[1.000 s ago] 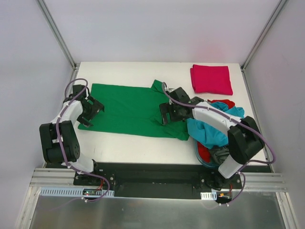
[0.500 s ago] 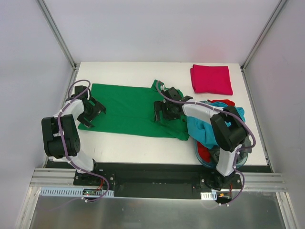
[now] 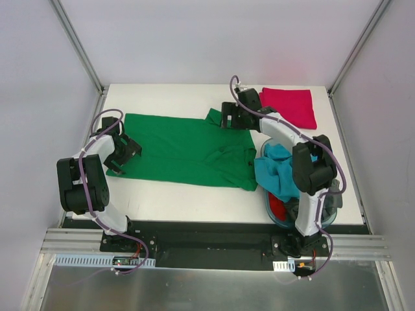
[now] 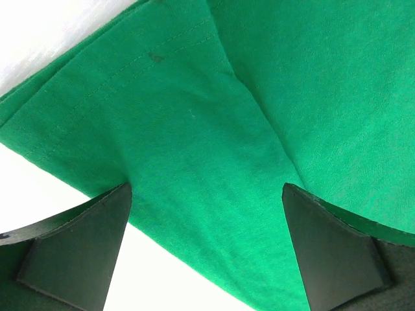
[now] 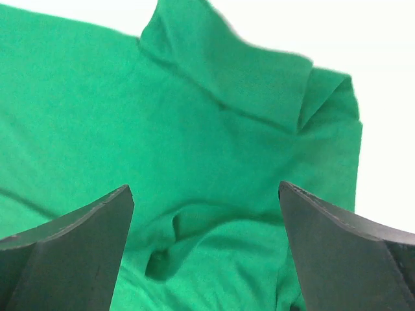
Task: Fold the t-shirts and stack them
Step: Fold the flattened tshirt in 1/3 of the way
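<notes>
A bright green t-shirt lies spread flat on the left half of the table. My left gripper is open at its left hem, with the cloth edge between the fingers in the left wrist view. My right gripper is open just above the shirt's far right sleeve, which lies rumpled under it in the right wrist view. A folded crimson-pink t-shirt lies at the far right. A teal t-shirt drapes over the tub, with a red t-shirt under it. A dark grey one is barely visible.
The round blue tub stands at the near right, under my right arm. White walls and metal posts enclose the table on three sides. The bare white tabletop shows in front of the green shirt.
My right gripper has moved away from me, from the shirt's right middle to its far right sleeve. My left gripper has stayed at the left hem.
</notes>
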`<action>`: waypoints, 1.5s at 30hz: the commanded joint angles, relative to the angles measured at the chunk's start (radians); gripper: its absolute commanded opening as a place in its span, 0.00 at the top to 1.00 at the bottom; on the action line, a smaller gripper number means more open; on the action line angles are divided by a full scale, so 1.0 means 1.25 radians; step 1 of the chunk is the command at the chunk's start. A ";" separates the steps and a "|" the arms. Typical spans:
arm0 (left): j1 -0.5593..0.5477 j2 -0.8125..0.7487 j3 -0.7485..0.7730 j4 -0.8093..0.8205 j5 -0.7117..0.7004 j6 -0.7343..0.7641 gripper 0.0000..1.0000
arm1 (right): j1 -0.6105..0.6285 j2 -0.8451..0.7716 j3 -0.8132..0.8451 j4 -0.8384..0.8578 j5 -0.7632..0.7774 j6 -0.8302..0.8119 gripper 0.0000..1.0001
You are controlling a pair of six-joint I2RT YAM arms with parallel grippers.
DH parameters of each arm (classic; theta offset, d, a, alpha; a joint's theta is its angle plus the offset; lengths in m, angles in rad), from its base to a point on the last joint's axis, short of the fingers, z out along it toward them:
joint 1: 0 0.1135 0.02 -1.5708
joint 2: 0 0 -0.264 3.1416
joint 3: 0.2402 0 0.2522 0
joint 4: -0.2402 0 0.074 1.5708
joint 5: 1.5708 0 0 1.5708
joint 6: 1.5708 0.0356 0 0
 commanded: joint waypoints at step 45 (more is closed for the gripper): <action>0.015 0.014 0.022 -0.060 -0.076 0.016 0.01 | 0.148 -0.236 -0.413 -0.119 -0.114 0.077 0.04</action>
